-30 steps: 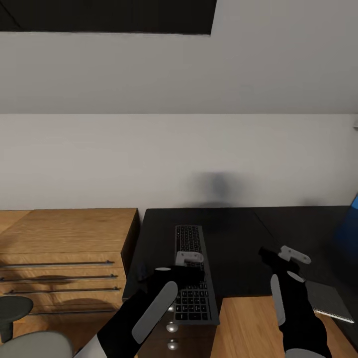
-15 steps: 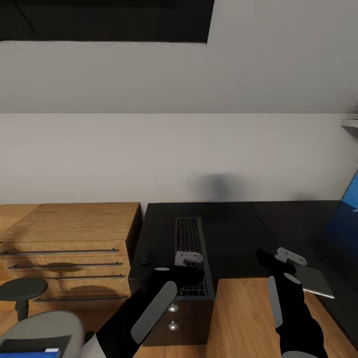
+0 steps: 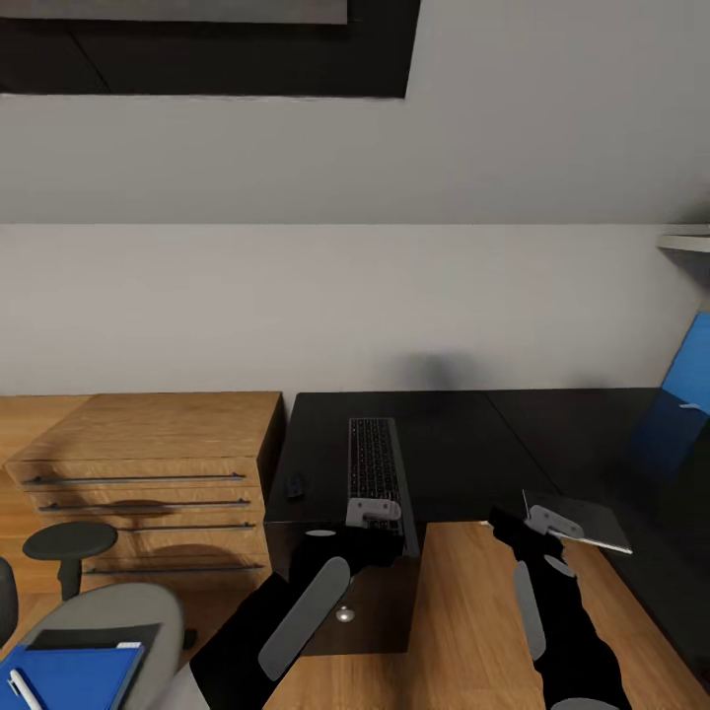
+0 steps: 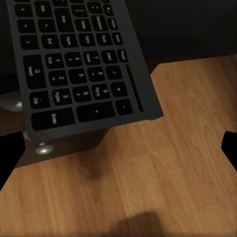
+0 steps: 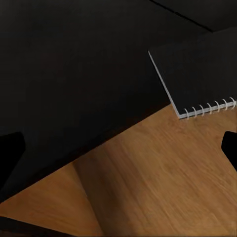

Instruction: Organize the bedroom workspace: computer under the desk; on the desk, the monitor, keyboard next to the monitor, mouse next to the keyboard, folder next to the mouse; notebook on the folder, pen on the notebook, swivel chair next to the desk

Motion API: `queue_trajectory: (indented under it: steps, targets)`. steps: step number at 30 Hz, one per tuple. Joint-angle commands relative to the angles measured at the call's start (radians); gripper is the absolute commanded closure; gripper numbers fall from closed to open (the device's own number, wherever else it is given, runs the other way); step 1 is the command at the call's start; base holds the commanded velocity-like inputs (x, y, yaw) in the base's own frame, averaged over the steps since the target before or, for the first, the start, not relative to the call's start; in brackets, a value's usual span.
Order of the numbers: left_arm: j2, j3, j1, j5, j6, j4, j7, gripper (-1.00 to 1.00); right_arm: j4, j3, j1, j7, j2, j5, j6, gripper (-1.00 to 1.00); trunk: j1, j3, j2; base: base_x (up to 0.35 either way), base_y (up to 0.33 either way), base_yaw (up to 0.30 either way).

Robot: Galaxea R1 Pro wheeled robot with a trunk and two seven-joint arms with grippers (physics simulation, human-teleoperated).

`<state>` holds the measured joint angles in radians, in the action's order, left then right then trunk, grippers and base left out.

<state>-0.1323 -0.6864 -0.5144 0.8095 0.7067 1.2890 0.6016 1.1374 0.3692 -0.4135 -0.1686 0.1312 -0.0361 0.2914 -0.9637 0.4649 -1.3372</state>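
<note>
The black keyboard [image 3: 375,466] lies lengthwise on the black desk [image 3: 463,444], its near end overhanging the desk's front edge [image 4: 79,64]. A small dark mouse [image 3: 294,484] sits to its left. The grey spiral notebook [image 3: 577,521] [image 5: 202,74] lies at the desk's front right. My left gripper [image 3: 373,513] [image 4: 118,150] hovers open over the keyboard's near end. Just before the notebook, my right gripper [image 3: 545,521] [image 5: 121,150] is open and holds nothing. At the bottom left, the blue folder [image 3: 74,675] rests on the grey swivel chair [image 3: 128,611] with a white pen [image 3: 22,690] on it.
A wooden chest of drawers [image 3: 148,463] stands left of the desk, with the swivel chair's dark armrest [image 3: 69,542] in front. A dark box with a silver knob [image 3: 345,613] sits under the desk's front. A blue panel [image 3: 690,390] stands at the right edge. The floor [image 3: 463,631] is wood.
The whole view has drawn back from the desk, bringing the swivel chair, blue folder and pen into sight. Both grippers now hang at the desk's front edge and remain open.
</note>
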Motion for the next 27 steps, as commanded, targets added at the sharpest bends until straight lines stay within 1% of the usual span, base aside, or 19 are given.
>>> queue_trajectory:
  steps: [1, 4, 5, 7, 8, 11, 16, 17, 20, 23, 27]
  targets:
    - [0.0, -0.001, -0.001, 0.01, 0.0, 0.001, 0.01, -1.0, 0.0, 0.001, -0.001, 0.002, 0.0, -0.03, 0.003, -1.0, 0.0, 0.001, -0.001, -0.014, 0.0, 0.0]
    - [0.0, 0.001, -0.001, 0.01, 0.0, 0.0, 0.01, -1.0, -0.003, 0.001, -0.001, 0.019, -0.003, -0.115, -0.001, -1.0, 0.0, 0.001, -0.001, -0.009, 0.0, 0.0]
    - [0.0, 0.001, -0.001, 0.01, 0.0, 0.001, 0.01, -1.0, -0.005, 0.002, -0.001, 0.035, -0.006, -0.172, -0.001, -1.0, 0.0, 0.001, -0.001, -0.005, 0.0, 0.0]
    - [0.0, 0.002, -0.001, 0.01, 0.0, 0.001, 0.01, -1.0, -0.008, 0.002, 0.0, 0.049, -0.008, -0.225, -0.001, -1.0, 0.0, 0.001, -0.001, -0.003, 0.0, 0.0]
    - [0.0, 0.002, -0.001, 0.009, 0.0, 0.0, 0.01, -1.0, -0.012, 0.005, 0.0, 0.06, -0.014, -0.27, 0.0, -1.0, 0.0, 0.001, -0.001, -0.002, 0.0, 0.0]
    - [0.0, 0.001, -0.001, 0.009, 0.0, 0.0, 0.01, -1.0, -0.023, 0.009, 0.001, 0.07, -0.024, -0.327, 0.001, -1.0, 0.0, 0.001, -0.001, -0.001, 0.0, 0.0]
    - [0.0, 0.001, -0.001, 0.01, 0.001, 0.001, 0.011, -1.0, -0.035, 0.015, 0.003, 0.078, -0.038, -0.404, 0.001, -1.0, 0.0, 0.001, -0.001, -0.002, 0.0, 0.0]
    - [0.0, 0.001, -0.001, 0.01, 0.001, 0.002, 0.012, -1.0, -0.037, 0.016, 0.005, 0.08, -0.041, -0.429, 0.001, -1.0, 0.0, 0.001, -0.001, -0.076, 0.0, 0.0]
    - [0.0, 0.001, -0.001, 0.01, 0.0, 0.003, 0.012, -1.0, -0.039, 0.017, 0.009, 0.081, -0.045, -0.458, 0.001, -1.0, 0.0, 0.001, -0.001, -0.17, 0.0, 0.0]
    - [0.0, 0.001, -0.001, 0.01, 0.001, 0.004, 0.012, -1.0, -0.041, 0.017, 0.01, 0.082, -0.047, -0.471, -0.001, -1.0, 0.0, 0.001, -0.001, -0.266, 0.0, 0.0]
    - [0.0, 0.001, -0.001, 0.01, 0.001, 0.004, 0.012, -1.0, -0.042, 0.017, 0.011, 0.083, -0.047, -0.477, -0.002, -1.0, 0.0, 0.001, -0.001, -0.308, 0.0, 0.0]
